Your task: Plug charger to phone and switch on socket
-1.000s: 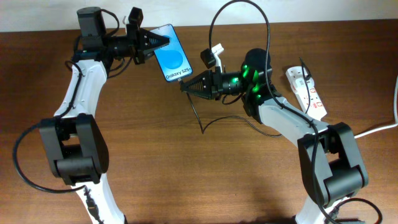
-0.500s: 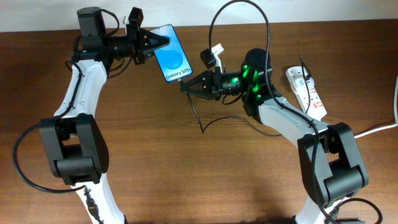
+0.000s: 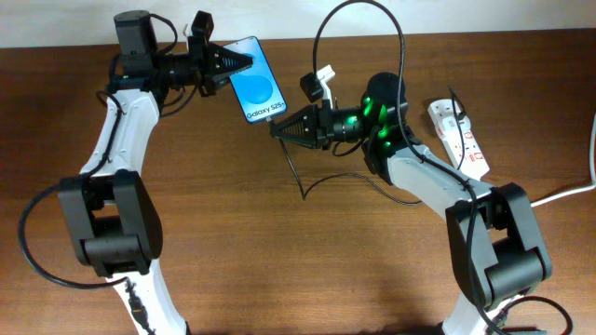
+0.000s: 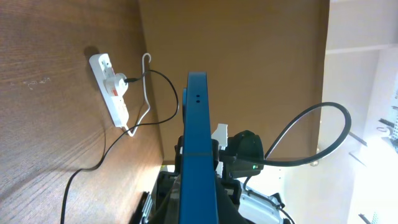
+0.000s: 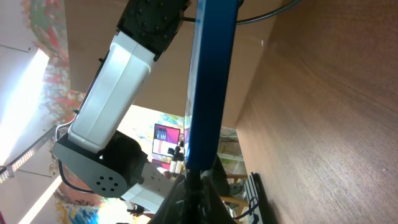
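The phone [image 3: 258, 86], blue screen up with "Galaxy S25" text, is held above the table at the back. My left gripper [image 3: 240, 62] is shut on its top end; in the left wrist view the phone [image 4: 199, 155] shows edge-on. My right gripper [image 3: 277, 130] is shut on the charger's black plug tip, pressed against the phone's bottom end [image 5: 208, 93]. The thin black charger cable [image 3: 303, 181] loops down over the table and back to the socket [image 3: 458, 138], a white power strip at the right, which also shows in the left wrist view [image 4: 112, 93].
The wooden table [image 3: 279, 261] spreads under both arms. A thick white cord [image 3: 559, 194] runs from the socket off the right edge. A black robot cable arcs high over the right arm [image 3: 372, 19].
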Motion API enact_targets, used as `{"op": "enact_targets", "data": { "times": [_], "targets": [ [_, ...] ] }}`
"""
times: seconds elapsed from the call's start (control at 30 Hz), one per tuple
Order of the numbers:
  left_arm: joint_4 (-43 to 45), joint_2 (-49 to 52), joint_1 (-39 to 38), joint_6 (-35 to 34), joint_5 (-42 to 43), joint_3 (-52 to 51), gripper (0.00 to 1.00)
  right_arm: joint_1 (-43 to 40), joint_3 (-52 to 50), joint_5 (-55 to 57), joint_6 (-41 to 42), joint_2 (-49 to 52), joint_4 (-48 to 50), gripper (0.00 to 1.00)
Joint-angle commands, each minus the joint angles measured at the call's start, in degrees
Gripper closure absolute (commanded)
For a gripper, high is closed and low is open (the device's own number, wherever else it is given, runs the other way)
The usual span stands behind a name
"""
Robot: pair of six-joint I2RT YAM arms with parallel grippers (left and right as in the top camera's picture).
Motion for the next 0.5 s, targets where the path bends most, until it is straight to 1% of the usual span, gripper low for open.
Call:
{"op": "enact_targets", "data": {
  "times": [0.0, 0.47],
  "targets": [
    [0.13, -0.37, 0.02, -0.35, 3.93, 0.33, 1.00, -0.42, 0.42, 2.62, -0.61, 0.04, 0.17, 0.96],
    [0.15, -0.37, -1.49, 0.50, 3.89, 0.33, 1.00, -0.39, 0.42, 6.82, -1.05, 0.11, 0.09, 0.96]
  ]
}}
